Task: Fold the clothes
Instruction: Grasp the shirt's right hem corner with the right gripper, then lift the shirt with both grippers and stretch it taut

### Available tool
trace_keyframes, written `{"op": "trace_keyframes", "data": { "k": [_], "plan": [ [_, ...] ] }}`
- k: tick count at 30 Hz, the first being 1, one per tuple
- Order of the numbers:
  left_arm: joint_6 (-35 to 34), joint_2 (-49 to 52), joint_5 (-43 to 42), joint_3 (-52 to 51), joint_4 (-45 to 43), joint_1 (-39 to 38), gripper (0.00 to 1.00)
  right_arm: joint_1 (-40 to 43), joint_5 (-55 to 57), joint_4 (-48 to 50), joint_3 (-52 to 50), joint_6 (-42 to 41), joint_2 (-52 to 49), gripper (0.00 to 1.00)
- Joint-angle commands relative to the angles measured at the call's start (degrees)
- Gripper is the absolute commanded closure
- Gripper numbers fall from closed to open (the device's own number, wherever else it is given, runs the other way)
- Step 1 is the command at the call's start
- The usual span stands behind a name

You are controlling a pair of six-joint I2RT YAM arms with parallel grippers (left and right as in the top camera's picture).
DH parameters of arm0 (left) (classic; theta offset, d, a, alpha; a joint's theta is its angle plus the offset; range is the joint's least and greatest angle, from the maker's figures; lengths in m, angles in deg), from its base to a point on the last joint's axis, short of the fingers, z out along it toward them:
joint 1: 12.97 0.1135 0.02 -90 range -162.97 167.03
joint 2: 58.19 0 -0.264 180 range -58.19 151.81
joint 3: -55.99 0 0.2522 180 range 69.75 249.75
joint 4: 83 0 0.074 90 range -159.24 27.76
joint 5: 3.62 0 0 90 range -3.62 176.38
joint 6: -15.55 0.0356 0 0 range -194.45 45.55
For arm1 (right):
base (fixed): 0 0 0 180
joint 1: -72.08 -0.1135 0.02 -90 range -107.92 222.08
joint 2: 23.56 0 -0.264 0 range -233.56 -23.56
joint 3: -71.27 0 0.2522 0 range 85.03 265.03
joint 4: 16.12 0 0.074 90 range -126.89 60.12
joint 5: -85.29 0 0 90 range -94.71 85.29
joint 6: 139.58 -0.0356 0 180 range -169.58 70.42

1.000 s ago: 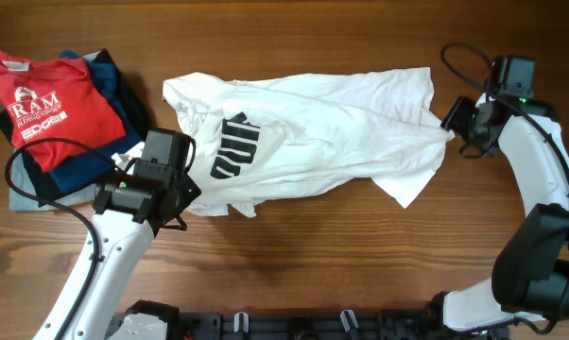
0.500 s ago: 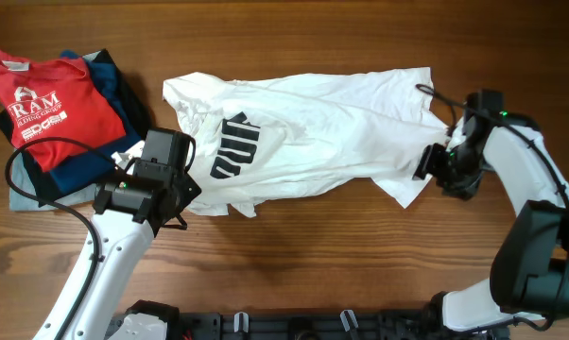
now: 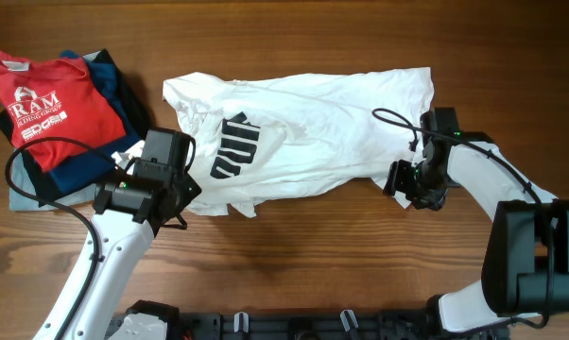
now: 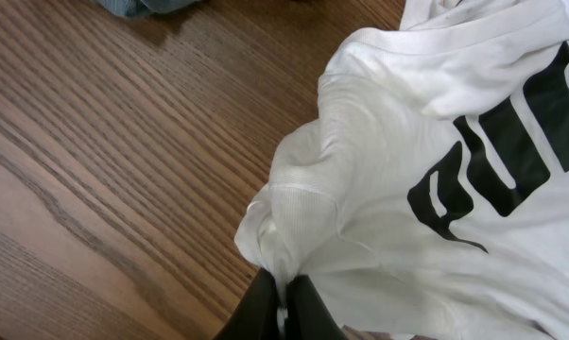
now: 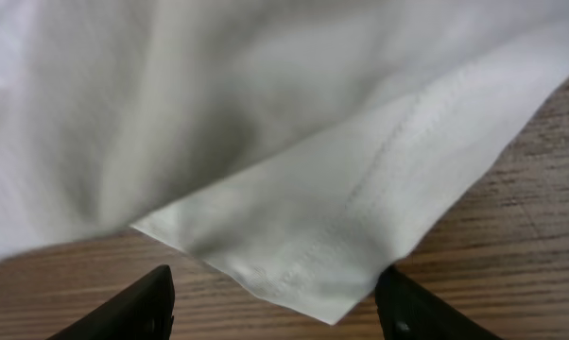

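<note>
White T-shirt [image 3: 308, 123], edge clamped in left tool [image 4: 284, 307]

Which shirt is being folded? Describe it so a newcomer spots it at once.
On the wooden table, look at the middle. A white T-shirt lies there, spread and rumpled. Unlike the red shirt stacked on dark garments at the overhead view's left edge, it is white with large black lettering.

Brown wooden table [image 3: 313, 274] fills the whole overhead view, grain running left to right with darker streaks and lighter bands. Light is soft and even, shadows short and faint. Both wrist views show the same wood grain close up
</note>
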Motion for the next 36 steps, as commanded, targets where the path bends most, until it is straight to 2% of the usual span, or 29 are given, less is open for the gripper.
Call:
{"op": "trace_keyframes", "data": {
  "k": [1,5,10,14,17,21,22,30,36],
  "plan": [
    [0.33,0.20,1.36,0.02,0.02,0.42,0.95,-1.05,0.00,3.21,-1.86,-1.09,-0.50,0.31],
    [0.33,0.20,1.36,0.02,0.02,0.42,0.95,-1.07,0.02,4.24,-2.10,-1.09,-0.50,0.32],
    [0.33,0.20,1.36,0.02,0.02,0.42,0.95,-1.07,2.08,3.78,-2.12,-1.42,-0.50,0.41],
    [0.33,0.20,1.36,0.02,0.02,0.42,0.95,-1.07,2.80,3.39,-2.12,-1.42,-0.50,0.63],
    [0.33,0.20,1.36,0.00,0.02,0.42,0.95,-1.07,2.80,3.41,-2.12,-1.46,-0.50,0.72],
    [0.33,0.20,1.36,0.00,0.02,0.42,0.94,-1.07,2.80,3.41,-2.12,-1.46,-0.50,0.93],
    [0.33,0.20,1.36,0.02,0.02,0.42,0.95,-1.07,2.80,3.41,-2.12,-1.46,-0.50,0.95],
    [0.66,0.17,-1.49,0.02,-0.24,0.42,0.96,-0.83,2.80,1.55,-1.16,-2.80,0.72,0.96],
    [7.56,-0.76,-2.89,3.32,-0.15,0.55,0.96,4.02,3.67,-5.05,5.64,-3.78,10.43,0.96]
  ]
}}
